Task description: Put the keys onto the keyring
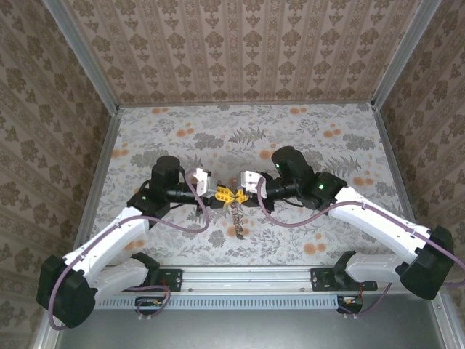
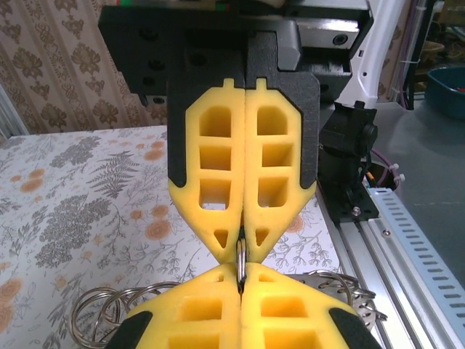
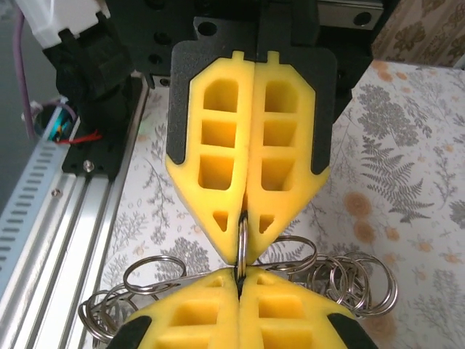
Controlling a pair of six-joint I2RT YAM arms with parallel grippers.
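Both arms meet tip to tip approx. mid-table, a bit nearer the near edge than the far one. The left hand [image 1: 225,195] and right hand [image 1: 237,193] face each other, with their yellow fingers almost touching at the points.

Left hand: jaws closed, pads pressed flat together. They pinch the keyring [image 2: 240,260], a thin metal ring seen edge-on that stands upright in the seam between the pads. Right hand: also closed, pinching the opposite side of the same ring, so the ring bridges the small gap between the two tips. The right wrist view shows the same thing, w/ the ring [image 3: 242,243] running from one seam into the other.

Under the tips hangs a loose bunch of wire rings [image 3: 352,280], overlapping each other and spread to both sides above the floral table [image 1: 327,145]. In the top view a bunch [image 1: 236,218] trails from the tips toward the near edge. It ends in a dark bit that is too small to tell what it is.
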